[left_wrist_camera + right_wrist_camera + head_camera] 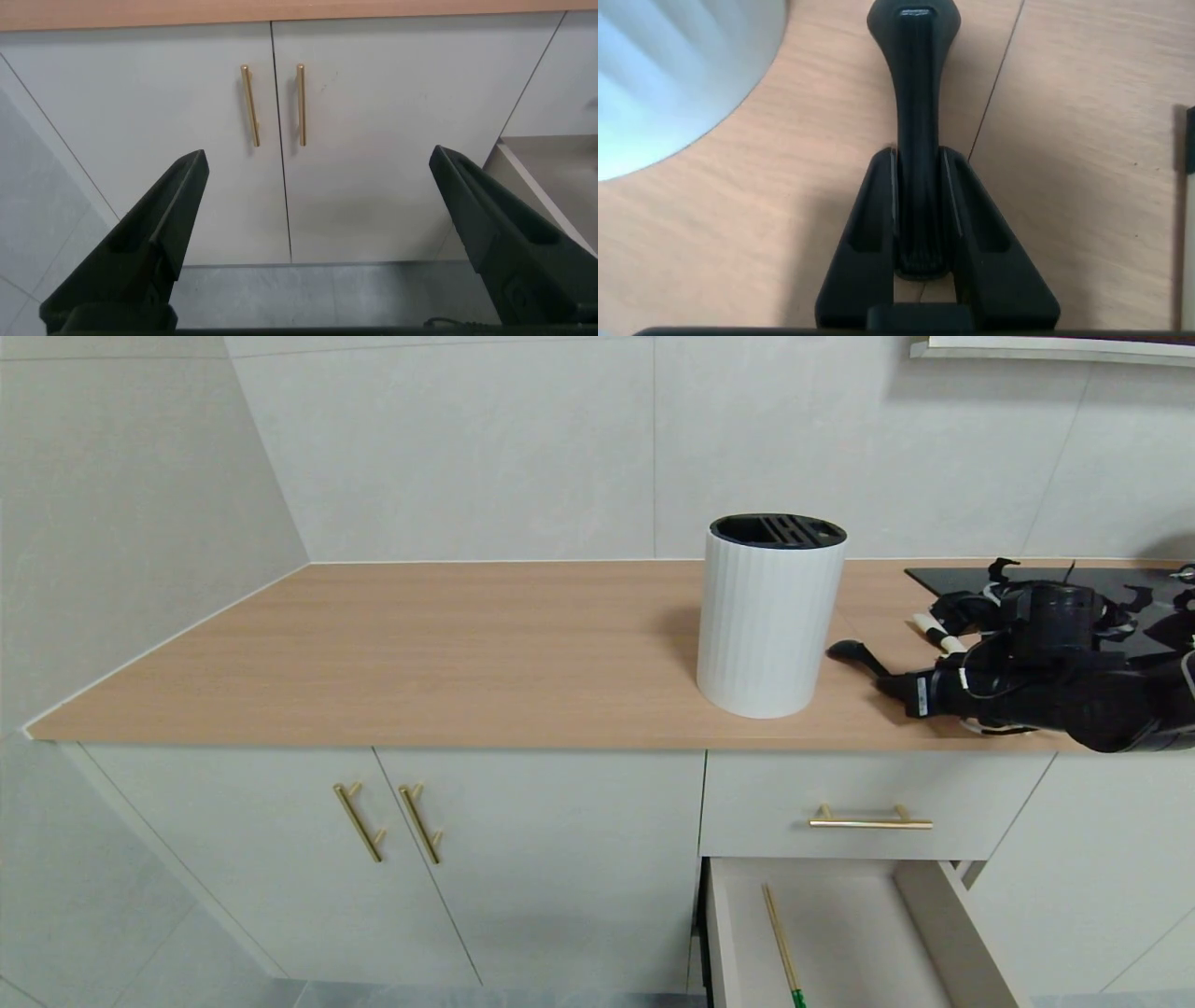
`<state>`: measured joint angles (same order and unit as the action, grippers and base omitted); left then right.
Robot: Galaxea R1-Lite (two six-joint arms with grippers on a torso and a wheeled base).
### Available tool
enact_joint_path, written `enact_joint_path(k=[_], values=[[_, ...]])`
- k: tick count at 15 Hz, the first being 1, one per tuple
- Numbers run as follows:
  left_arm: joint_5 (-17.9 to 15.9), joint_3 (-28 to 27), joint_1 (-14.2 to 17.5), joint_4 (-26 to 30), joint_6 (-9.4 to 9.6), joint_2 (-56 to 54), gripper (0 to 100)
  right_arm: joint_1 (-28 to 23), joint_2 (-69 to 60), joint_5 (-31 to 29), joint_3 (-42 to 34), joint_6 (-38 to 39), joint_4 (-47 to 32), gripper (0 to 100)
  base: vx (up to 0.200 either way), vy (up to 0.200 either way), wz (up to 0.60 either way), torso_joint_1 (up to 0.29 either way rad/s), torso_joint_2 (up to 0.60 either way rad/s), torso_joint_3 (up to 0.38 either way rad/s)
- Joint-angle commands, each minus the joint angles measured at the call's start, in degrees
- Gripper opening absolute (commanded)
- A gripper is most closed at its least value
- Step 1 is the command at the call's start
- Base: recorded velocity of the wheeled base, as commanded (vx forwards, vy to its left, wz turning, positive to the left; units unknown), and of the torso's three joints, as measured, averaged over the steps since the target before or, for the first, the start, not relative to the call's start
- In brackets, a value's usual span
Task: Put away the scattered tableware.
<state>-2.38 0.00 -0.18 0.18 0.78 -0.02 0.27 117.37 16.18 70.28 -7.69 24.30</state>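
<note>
**Right gripper clamped on a black-handled utensil beside the white holder**

In the head view, a wooden countertop point(420, 653) runs along a tiled wall. A white ribbed holder point(767, 625) with a black slotted top stands upright on it, toward 3 o'clock from the picture's centre. At the holder's 3 o'clock, near its base but apart from it, is the black-handled utensil point(851, 654), its rounded end pointing toward the holder. The right gripper point(898, 687) comes in low over the counter from the 3 o'clock edge. In the right wrist view its two fingers point(868, 210) are pressed tight against either side of the utensil's narrow shaft; whether the utensil rests on the wood or is lifted off it cannot be told.

At the gripper's 1 o'clock a pale-handled utensil point(936, 633) lies on the counter, at the near edge of a black hob point(971, 581).

Below the counter, at 5 o'clock, a drawer point(920, 919) is pulled out; a single chopstick point(780, 938) with a green tip lies lengthwise inside it.

At 7 o'clock are two cabinet doors point(280, 859) with gold bar handles point(359, 821).

In the left wrist view the left gripper point(318, 161) sits below the counter edge, facing those cabinet doors; its fingers are spread far apart and hold nothing.
</note>
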Motion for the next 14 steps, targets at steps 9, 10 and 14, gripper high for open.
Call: enact_joint_path(k=[9,10,14], values=[[0.00,0.00,0.01,-0.01,0.01,0.02,100,4.83,-7.42,-12.31,3.02,7.78,-10.58,0,0.000,0.000,0.00,0.000,0.00,0.000],[0.00,0.00,0.01,-0.01,0.01,0.02,100,5.80,-9.97,-13.19,2.93,10.24,-14.19,0,0.000,0.000,0.00,0.000,0.00,0.000],[0.00,0.00,0.01,-0.01,0.01,0.02,100,7.82,-18.58,-17.58,-1.20,14.72,-24.47,0,0.000,0.000,0.00,0.000,0.00,0.000]])
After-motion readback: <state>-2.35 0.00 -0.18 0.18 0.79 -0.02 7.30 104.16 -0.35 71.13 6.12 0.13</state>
